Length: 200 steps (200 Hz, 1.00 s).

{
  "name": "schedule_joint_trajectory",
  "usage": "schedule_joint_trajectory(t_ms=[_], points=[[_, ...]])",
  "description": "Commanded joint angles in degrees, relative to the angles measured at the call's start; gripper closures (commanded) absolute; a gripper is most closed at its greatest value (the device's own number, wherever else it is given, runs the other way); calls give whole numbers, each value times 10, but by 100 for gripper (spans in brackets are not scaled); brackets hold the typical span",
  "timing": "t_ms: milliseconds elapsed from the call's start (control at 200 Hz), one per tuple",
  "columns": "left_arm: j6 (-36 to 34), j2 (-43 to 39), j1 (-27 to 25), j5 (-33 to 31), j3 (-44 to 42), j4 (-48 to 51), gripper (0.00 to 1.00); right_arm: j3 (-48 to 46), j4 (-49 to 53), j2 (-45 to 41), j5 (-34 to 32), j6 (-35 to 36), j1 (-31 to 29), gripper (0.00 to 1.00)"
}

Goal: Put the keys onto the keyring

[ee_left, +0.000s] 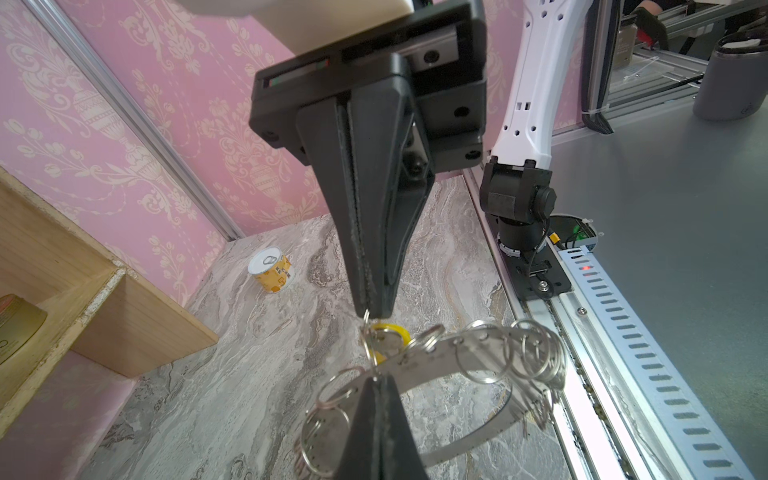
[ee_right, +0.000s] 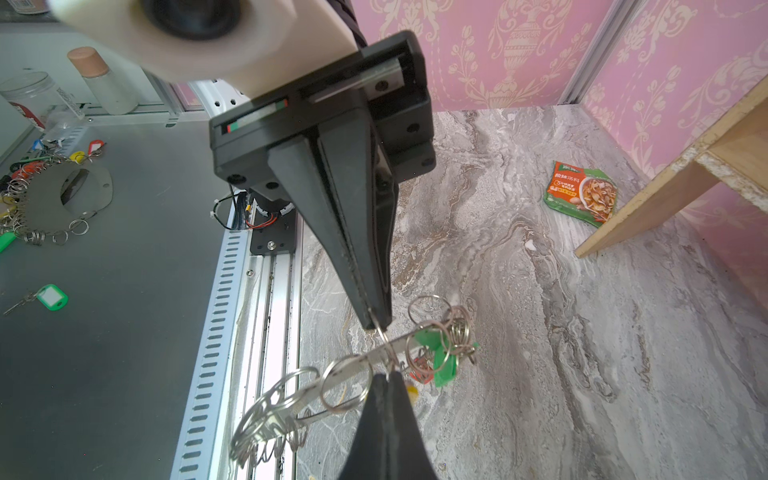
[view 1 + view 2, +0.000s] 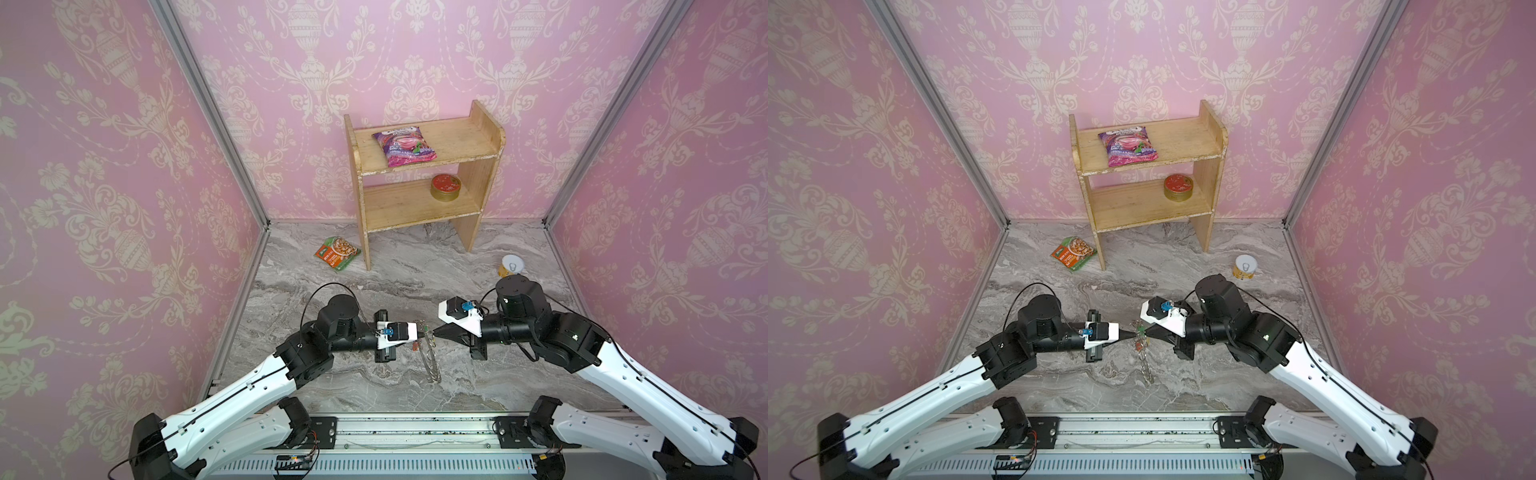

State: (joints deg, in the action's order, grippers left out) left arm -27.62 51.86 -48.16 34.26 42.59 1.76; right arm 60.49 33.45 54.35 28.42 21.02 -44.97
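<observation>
At lower centre of both top views, the left gripper [image 3: 1133, 332] and the right gripper [image 3: 1149, 332] meet tip to tip above the marble table [image 3: 1100, 374]. The keyring [image 3: 1145, 362] hangs from that meeting point, edge-on and tilted. Whether its low end rests on the table cannot be told.

Findings, wrist views:
- The right gripper's jaws are together, pinching a small wire loop [image 1: 366, 320] on the ring's rim, at centre of the left wrist frame.
- The left gripper's jaws are likewise together on a thin wire at the rim, at centre of the right wrist frame. Whether both hold the same loop cannot be told.
- The yellow tag [image 1: 388, 332] sits just behind the pinched loop. The green tag [image 2: 441, 365] and the red-orange tag [image 2: 417, 370] hang close beside the grip point among the neighbouring loops. The key blades are too small to make out.

Assessment: the threading step is in hand, with the ring held aloft by both claws and all three tags gathered at its upper end. Whether each key is fully seated on a loop cannot be confirmed.

Next move, as judged: one claw should hold the ring steady while the other works the key round the loop's coil. The wire is fine and the hanging ring may swing, so any release should be one side at a time.
</observation>
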Motion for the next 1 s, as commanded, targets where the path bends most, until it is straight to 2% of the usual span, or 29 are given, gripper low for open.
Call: schedule_joint_trajectory(t_ms=[0,140,681,996], points=[[11,-2,1,17,7,5,100,18,-22,-3,20,-8,4,100],[16,-12,3,14,1,-10,100,18,-16,0,15,-10,4,100],[16,24,7,59,33,46,100,22,-19,-7,17,-10,3,100],[45,23,24,80,30,22,100,22,-18,-12,13,-8,4,100]])
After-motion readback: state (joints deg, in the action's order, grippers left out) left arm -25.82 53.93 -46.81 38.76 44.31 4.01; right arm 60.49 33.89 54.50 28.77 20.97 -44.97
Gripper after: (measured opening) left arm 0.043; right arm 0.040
